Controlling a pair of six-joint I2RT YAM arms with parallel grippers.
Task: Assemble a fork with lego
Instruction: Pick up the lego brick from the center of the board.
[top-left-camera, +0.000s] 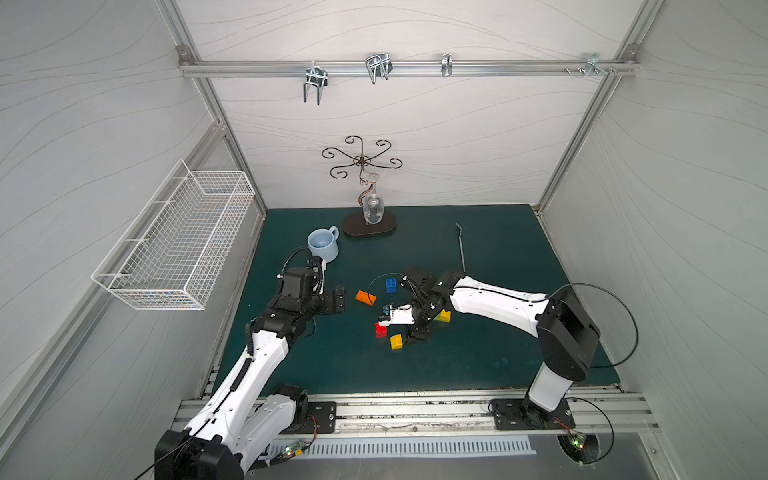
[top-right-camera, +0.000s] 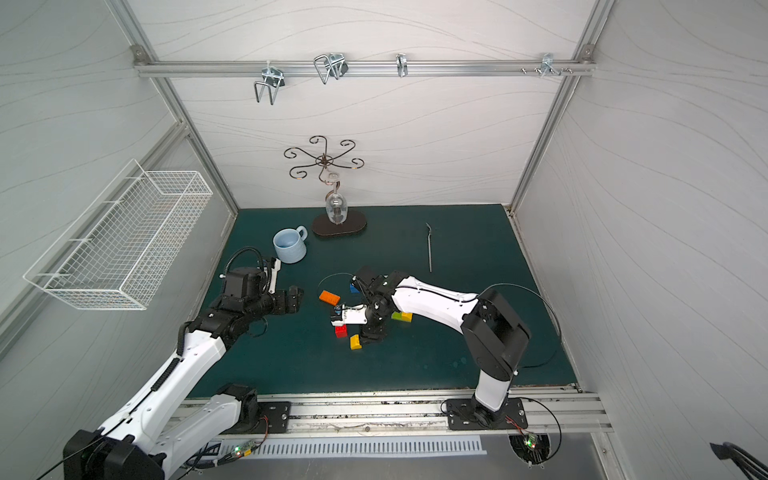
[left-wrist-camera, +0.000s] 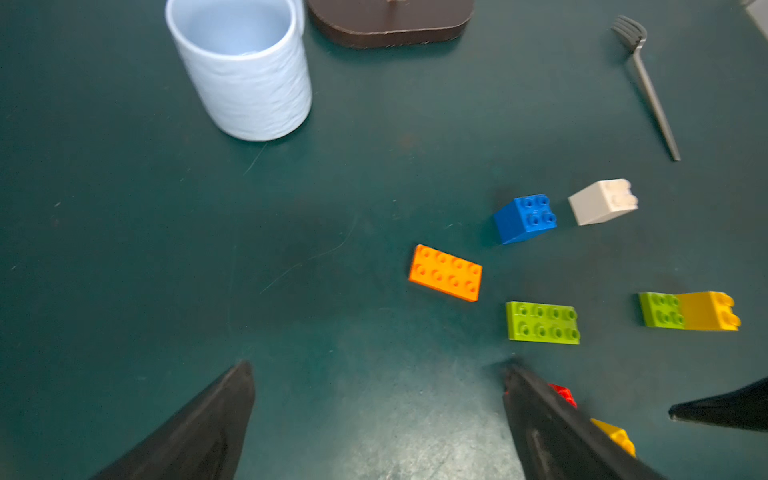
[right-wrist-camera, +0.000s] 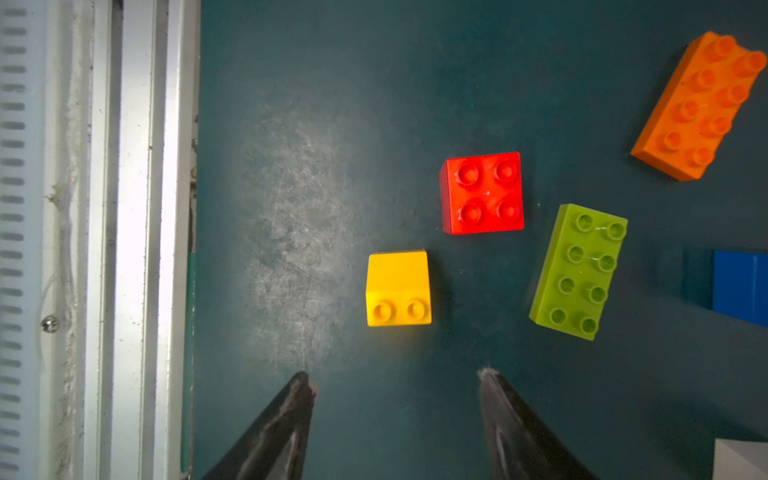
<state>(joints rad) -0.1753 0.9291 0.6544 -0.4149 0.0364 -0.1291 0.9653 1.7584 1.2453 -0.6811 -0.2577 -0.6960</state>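
Note:
The lego lies loose on the green mat, and no assembled fork is in view. In the right wrist view a yellow brick (right-wrist-camera: 398, 289) sits just ahead of my open, empty right gripper (right-wrist-camera: 395, 374), with a red brick (right-wrist-camera: 482, 193), a lime green brick (right-wrist-camera: 579, 272) and an orange brick (right-wrist-camera: 698, 108) beyond. The left wrist view adds a blue brick (left-wrist-camera: 525, 218), a white brick (left-wrist-camera: 602, 201) and a green brick joined to a yellow one (left-wrist-camera: 688, 311). My left gripper (left-wrist-camera: 378, 365) stands wide open and empty, left of the orange brick (top-left-camera: 365, 297).
A light blue mug (top-left-camera: 323, 245) stands at the back left, behind my left arm. A dark stand with a hanging glass (top-left-camera: 369, 226) is at the back middle. A thin metal fork (top-left-camera: 461, 247) lies at the back right. A wire basket (top-left-camera: 178, 245) hangs on the left wall.

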